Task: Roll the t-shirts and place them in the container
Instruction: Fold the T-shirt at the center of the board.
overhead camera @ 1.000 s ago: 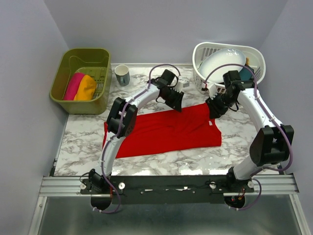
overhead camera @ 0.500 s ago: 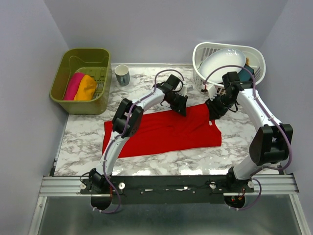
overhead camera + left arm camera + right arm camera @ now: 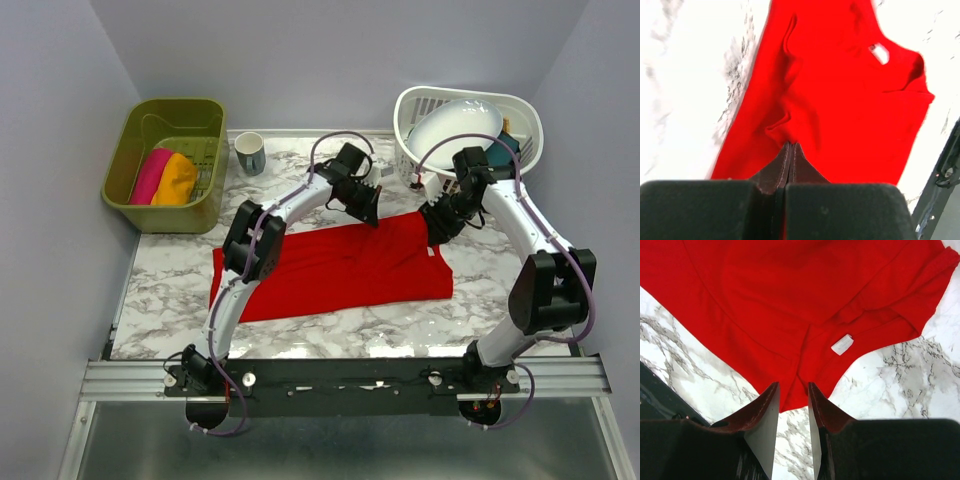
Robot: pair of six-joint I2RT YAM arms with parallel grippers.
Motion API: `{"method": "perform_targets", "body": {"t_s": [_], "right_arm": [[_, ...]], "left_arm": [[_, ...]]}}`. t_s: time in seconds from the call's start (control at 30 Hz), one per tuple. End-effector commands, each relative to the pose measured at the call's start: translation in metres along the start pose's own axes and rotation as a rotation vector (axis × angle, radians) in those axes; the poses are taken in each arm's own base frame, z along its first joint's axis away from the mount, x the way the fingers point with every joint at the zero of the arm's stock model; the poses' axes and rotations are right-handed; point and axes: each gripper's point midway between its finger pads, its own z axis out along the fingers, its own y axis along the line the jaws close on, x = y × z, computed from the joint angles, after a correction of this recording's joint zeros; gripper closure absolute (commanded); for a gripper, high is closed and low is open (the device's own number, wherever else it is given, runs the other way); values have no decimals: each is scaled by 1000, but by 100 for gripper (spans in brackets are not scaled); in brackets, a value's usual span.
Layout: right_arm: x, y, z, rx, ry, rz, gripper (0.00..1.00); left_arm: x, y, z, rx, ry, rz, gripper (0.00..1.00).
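The large red t-shirt [image 3: 330, 265] lies spread flat on the marble table, with its white label [image 3: 842, 344] near the right end. My left gripper [image 3: 366, 208] is at the shirt's far edge. In the left wrist view this gripper [image 3: 791, 145] is shut, pinching a small raised fold of the red t-shirt [image 3: 840, 100]. My right gripper [image 3: 437, 226] is open just above the shirt's far right corner. In the right wrist view the open gripper [image 3: 792, 385] straddles the edge of the red cloth [image 3: 790, 300]. The magenta t-shirt [image 3: 150, 174] and the orange t-shirt [image 3: 177, 180] lie rolled in the bin.
A green bin [image 3: 165, 120] stands at the far left. A mug [image 3: 249, 153] stands beside it. A white basket [image 3: 520, 115] at the far right holds a white oval plate [image 3: 455, 125], close behind my right arm. The rail runs along the near table edge.
My left gripper shifted a little right and then back toward the far side at the shirt's far edge, and the cloth there looks smoother. The right arm has barely moved.
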Motion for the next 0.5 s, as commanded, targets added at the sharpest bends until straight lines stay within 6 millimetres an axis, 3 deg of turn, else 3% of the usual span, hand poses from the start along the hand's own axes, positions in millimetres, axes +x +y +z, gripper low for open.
{"method": "perform_targets", "body": {"t_s": [0.0, 0.33, 0.47], "right_arm": [[-8, -10, 1, 26, -10, -2, 62], [-12, -13, 5, 23, -15, 1, 62], [-11, -13, 6, 20, -13, 5, 62]], "left_arm": [[-39, -21, -49, -57, -121, 84, 100], [-18, 5, -55, -193, -74, 47, 100], [-8, 25, -55, -283, -52, 31, 100]]}}
